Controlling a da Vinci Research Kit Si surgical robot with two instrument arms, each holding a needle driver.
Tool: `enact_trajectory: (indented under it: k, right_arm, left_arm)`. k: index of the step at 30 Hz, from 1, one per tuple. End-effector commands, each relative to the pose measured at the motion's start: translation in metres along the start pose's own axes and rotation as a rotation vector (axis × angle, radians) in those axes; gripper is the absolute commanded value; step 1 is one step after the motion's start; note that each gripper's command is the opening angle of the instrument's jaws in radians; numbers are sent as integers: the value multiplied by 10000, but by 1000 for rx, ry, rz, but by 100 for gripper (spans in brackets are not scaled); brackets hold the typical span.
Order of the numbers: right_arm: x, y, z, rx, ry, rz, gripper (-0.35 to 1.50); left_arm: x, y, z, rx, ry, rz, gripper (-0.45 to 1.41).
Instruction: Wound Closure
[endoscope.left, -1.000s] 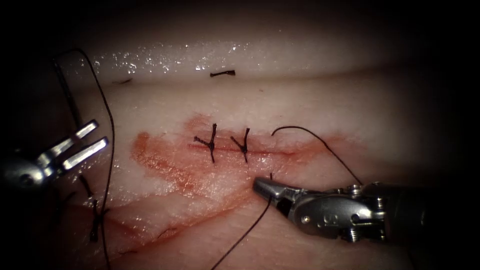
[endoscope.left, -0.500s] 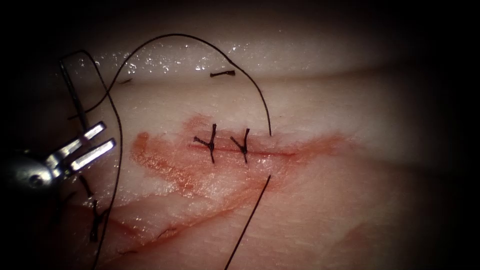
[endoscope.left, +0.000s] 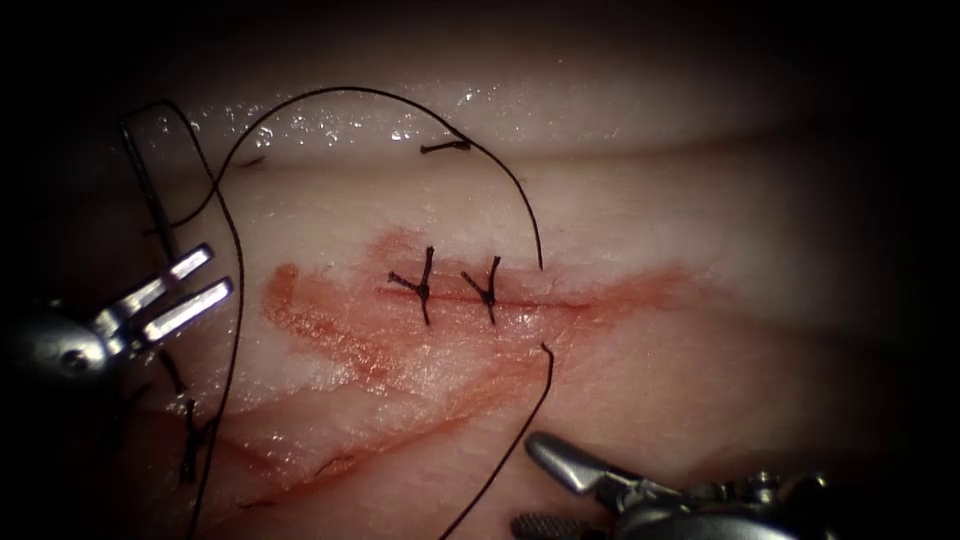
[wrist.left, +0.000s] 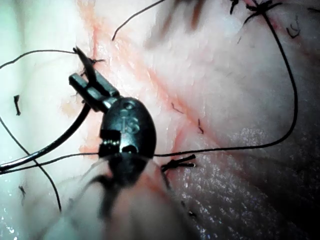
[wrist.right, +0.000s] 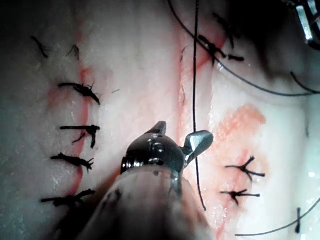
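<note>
Wet, glossy tissue (endoscope.left: 620, 220); matt dark thread (endoscope.left: 380, 95); both tools, left (endoscope.left: 170, 295) and right (endoscope.left: 560, 490), shiny smooth metal

Thread (endoscope.left: 300, 105) arches over the tissue (endoscope.left: 700, 230) left of the knots (endoscope.left: 455, 285); right side seemingly open.

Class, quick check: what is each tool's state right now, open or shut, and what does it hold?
Left tool: jaws closed, holding the curved needle.
Right tool: jaws open, holding nothing; the thread runs beside it.
</note>
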Motion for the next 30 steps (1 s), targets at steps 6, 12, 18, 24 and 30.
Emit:
enact_trajectory:
  k: [6,12,18,24,30]
  right_arm:
    - [-73,11,42,-25,-27,-30,148]
    - [-113,8,64,-37,-36,-49,143]
    - [-105,-3,56,13,-28,-53,-35]
    - [-29,-26,24,45,6,-78,-35]
    - [36,-42,12,66,42,-107,-35]
  left_arm:
    - [-5,6,6,-2,0,3,-45]
    - [-4,7,6,-1,-1,3,-45]
    - [-4,7,6,-1,-1,3,-45]
    - [-5,8,7,0,-1,4,-45]
    - [-4,10,9,-1,2,5,-45]
